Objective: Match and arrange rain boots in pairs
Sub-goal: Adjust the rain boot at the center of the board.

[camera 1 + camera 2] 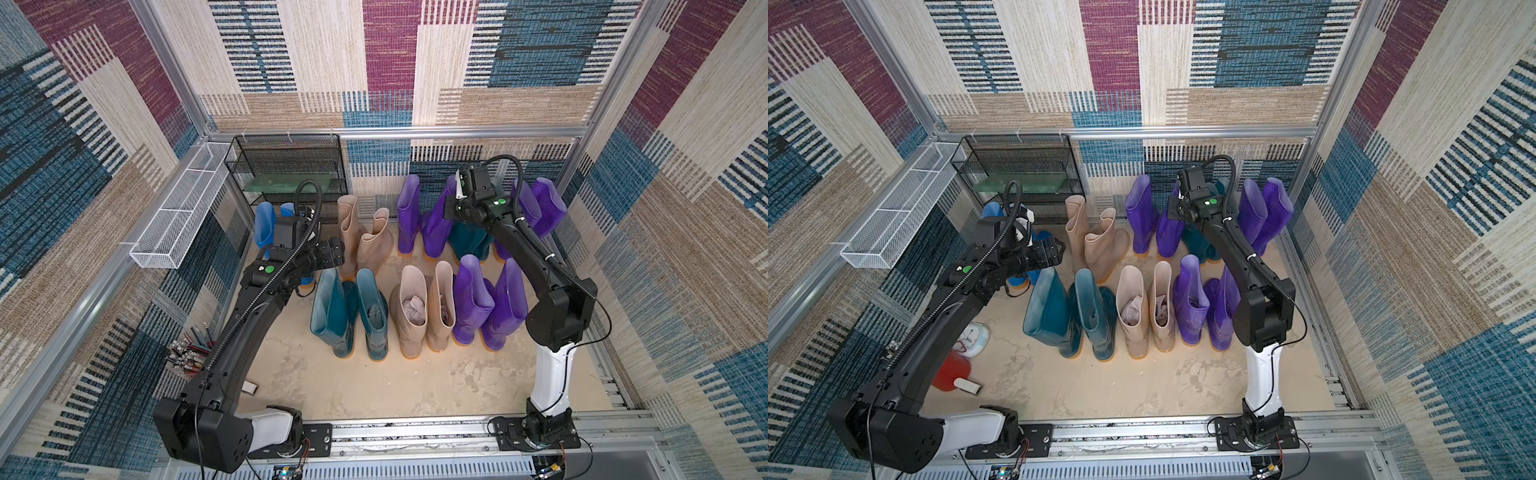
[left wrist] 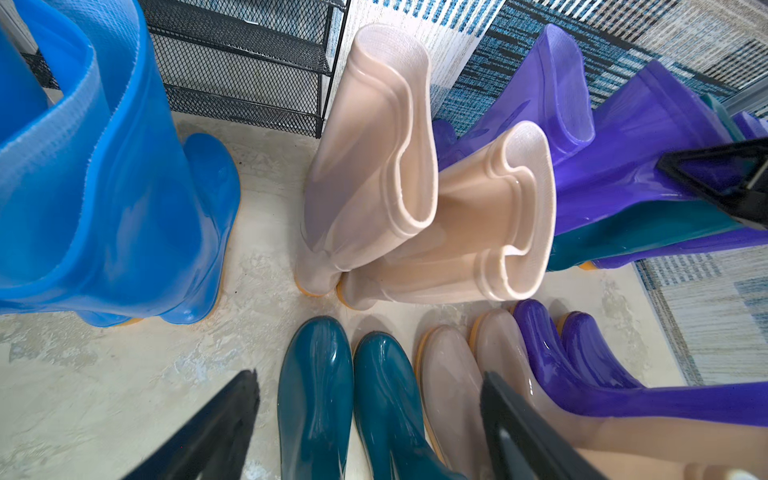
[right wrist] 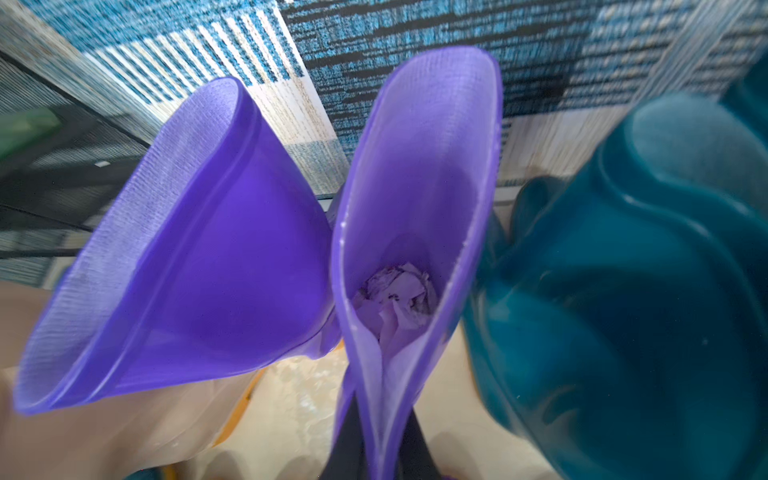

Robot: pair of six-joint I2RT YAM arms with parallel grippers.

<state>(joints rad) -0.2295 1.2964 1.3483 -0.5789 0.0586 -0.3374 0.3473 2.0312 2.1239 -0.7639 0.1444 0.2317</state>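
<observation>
Top views, both: rain boots (image 1: 413, 307) upright on the sandy floor (image 1: 374, 386), in two rows. Near row, from 9 to 3 o'clock: teal pair (image 1: 349, 311), short tan pair (image 1: 428, 309), purple pair (image 1: 486, 303). Far row: blue boots (image 1: 264, 224) at 10 o'clock by the black mesh rack (image 1: 286, 166), tall tan pair (image 1: 361, 237) near 12, then the held purple boot (image 1: 436, 228) and a far teal boot (image 1: 469, 241) among other purple ones toward 1 and 2. Hovering at 11 o'clock of the teal pair, the left gripper (image 1: 332, 251); set at the held purple boot's top, the right gripper (image 1: 1177, 208), jaws hidden here.

Left wrist view: left gripper spread wide, gripping nothing, poised over the teal pair's toes.

Right wrist view: right gripper closed tight, pinching the held purple boot's rim flat; crumpled paper (image 3: 395, 291) down inside. Far teal boot at its 3 o'clock, seemingly touching, though too blurred to be sure.
</observation>
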